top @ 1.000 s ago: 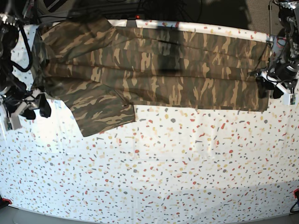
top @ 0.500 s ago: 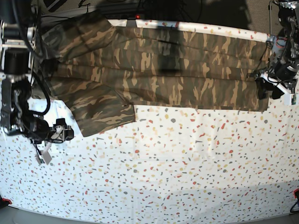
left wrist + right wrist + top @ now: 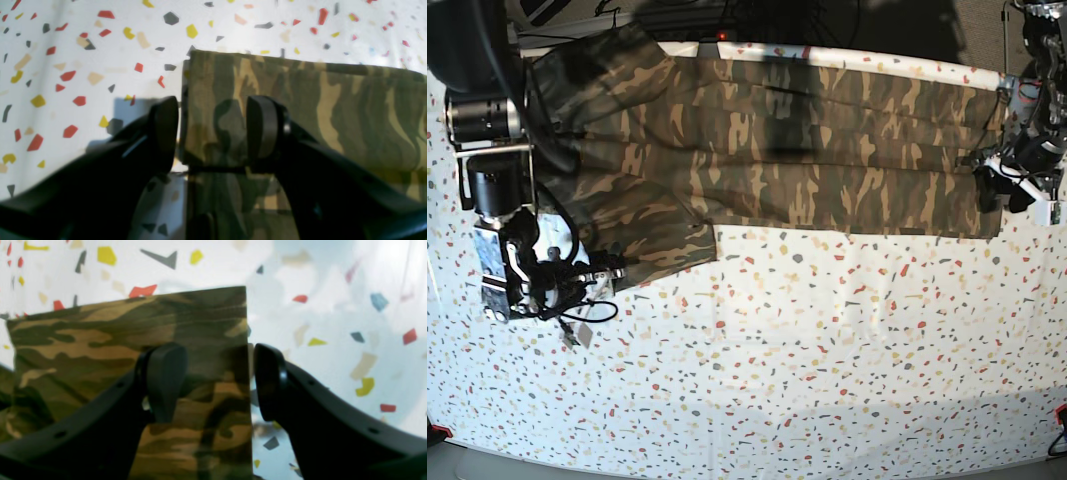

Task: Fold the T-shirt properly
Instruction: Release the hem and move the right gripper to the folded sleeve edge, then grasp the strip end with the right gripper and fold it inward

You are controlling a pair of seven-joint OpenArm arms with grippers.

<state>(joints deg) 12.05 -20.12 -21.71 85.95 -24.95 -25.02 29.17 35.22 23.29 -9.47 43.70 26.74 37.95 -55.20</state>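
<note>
The camouflage T-shirt (image 3: 827, 150) lies flat across the far half of the table, one short sleeve pointing toward the front left. My right gripper (image 3: 617, 268) is open at that sleeve's lower corner. In the right wrist view its jaws (image 3: 218, 383) straddle the sleeve edge (image 3: 100, 340), one finger over cloth and one over the table. My left gripper (image 3: 987, 188) is open at the shirt's hem corner on the right. In the left wrist view it (image 3: 211, 133) straddles the cloth edge (image 3: 333, 110) the same way. The neck and label are hidden.
The table has a white speckled cover (image 3: 827, 350) reaching to the front edge. Dark cables and fixtures (image 3: 757, 15) stand behind the far edge. The right arm's body and camera mount (image 3: 492, 170) overhang the shirt's left end.
My right arm has swung in from the table's left edge to the sleeve's lower corner. The left gripper has barely moved. The shirt lies as before.
</note>
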